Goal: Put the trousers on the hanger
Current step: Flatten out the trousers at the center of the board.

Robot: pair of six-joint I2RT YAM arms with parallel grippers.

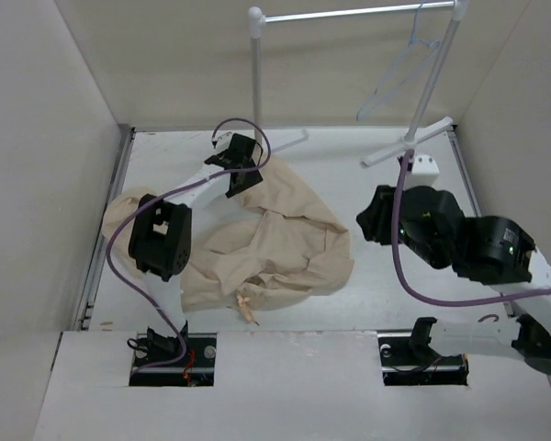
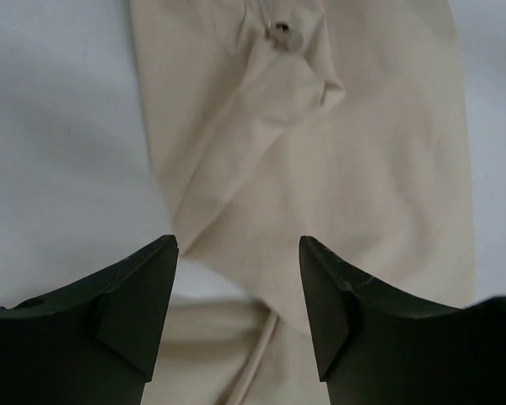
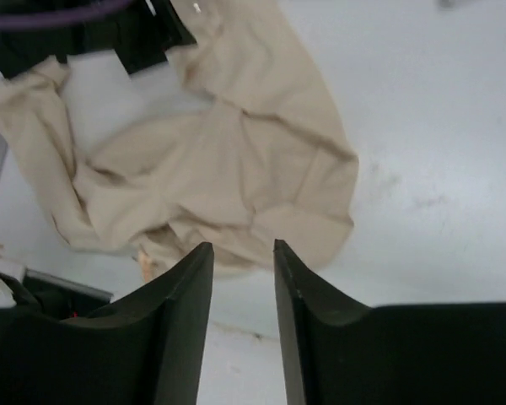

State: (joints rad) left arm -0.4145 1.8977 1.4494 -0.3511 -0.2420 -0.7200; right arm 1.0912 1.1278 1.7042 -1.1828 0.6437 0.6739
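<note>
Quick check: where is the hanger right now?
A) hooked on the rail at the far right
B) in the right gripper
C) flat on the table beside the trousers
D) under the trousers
A: the hanger hangs by its hook from the rail, apart from the crumpled trousers.

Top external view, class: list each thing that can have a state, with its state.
trousers: crumpled on the table, not hung.
hanger: hanging on the rail, bare.
left hand: open, empty, over the trousers.
right hand: slightly open, empty.
</note>
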